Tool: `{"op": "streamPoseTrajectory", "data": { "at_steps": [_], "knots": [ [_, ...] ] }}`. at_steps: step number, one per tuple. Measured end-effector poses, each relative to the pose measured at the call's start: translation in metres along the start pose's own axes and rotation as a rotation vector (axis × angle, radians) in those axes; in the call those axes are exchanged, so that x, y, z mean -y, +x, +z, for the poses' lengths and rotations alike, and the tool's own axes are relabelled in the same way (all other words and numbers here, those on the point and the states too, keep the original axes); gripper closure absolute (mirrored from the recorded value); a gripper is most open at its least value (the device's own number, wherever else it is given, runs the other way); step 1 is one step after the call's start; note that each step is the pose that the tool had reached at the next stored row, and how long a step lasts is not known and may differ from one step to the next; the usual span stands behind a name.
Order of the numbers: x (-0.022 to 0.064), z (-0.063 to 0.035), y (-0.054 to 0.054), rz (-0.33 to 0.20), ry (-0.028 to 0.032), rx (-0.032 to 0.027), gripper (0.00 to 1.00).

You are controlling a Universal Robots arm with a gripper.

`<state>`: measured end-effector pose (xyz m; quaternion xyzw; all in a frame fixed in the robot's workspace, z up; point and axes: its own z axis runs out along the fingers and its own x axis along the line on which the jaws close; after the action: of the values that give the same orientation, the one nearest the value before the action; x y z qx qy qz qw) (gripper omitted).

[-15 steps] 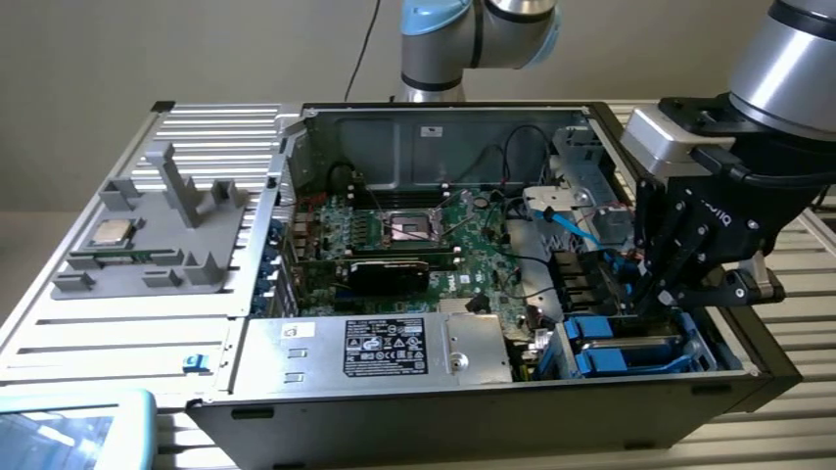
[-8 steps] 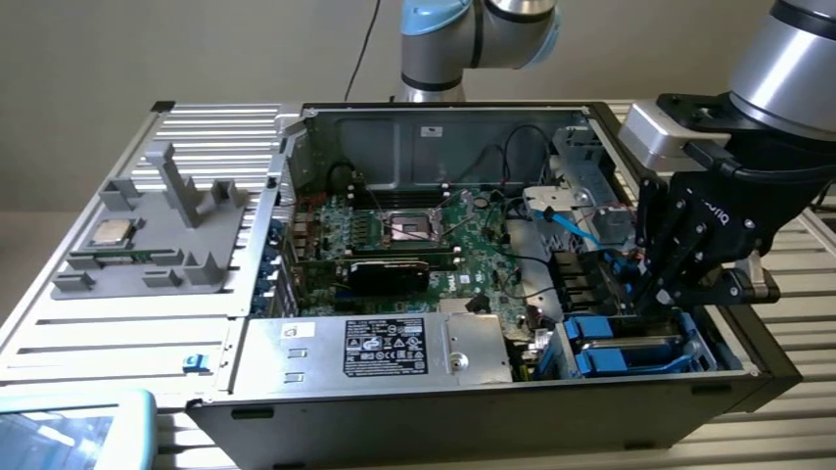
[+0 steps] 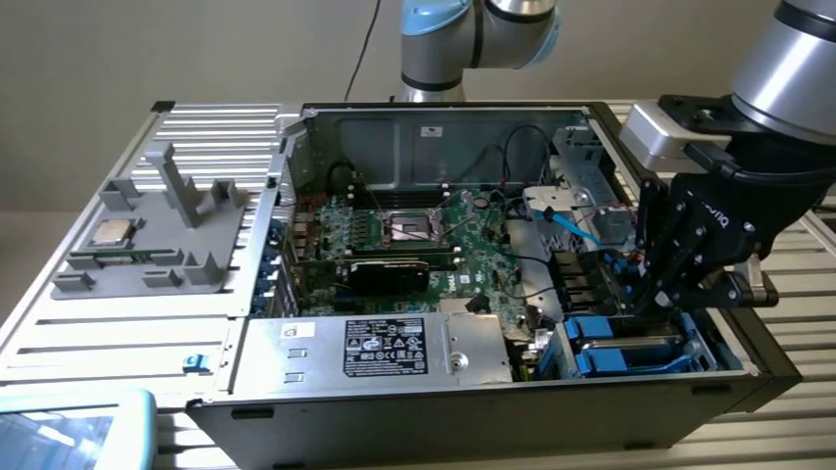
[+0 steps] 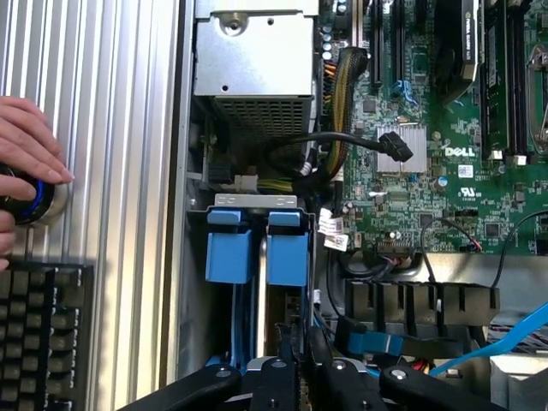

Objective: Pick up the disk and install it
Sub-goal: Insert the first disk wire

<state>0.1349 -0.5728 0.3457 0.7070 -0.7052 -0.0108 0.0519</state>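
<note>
the gripper is hanging low inside the computer case, fingers pinching close on the end of the disk standing on edge between them.

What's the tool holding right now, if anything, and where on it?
It appears to hold the disk, standing on edge in the drive bay, pinched at its end nearest the tool. The contact itself is hidden.
</note>
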Motion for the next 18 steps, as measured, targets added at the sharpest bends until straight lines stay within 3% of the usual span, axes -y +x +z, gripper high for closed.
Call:
{"op": "streamPoseTrajectory", "data": {
  "at_steps": [3, 6, 8, 11, 12, 18],
  "knots": [
    [0.0001, 0.0001, 0.0018, 0.002, -0.0015, 0.0063, 0.84],
    [0.0009, 0.0000, 0.0018, 0.002, -0.0027, 0.0063, 0.84],
    [0.0032, -0.0001, 0.0031, 0.001, -0.0107, 0.0071, 0.84],
    [0.0042, -0.0001, 0.0049, 0.000, -0.0233, 0.0169, 0.84],
    [0.0041, 0.0000, 0.0052, 0.000, -0.0248, 0.0178, 0.84],
    [0.0050, 0.0005, 0.0080, 0.005, -0.0259, 0.0289, 0.84]
  ]
}}
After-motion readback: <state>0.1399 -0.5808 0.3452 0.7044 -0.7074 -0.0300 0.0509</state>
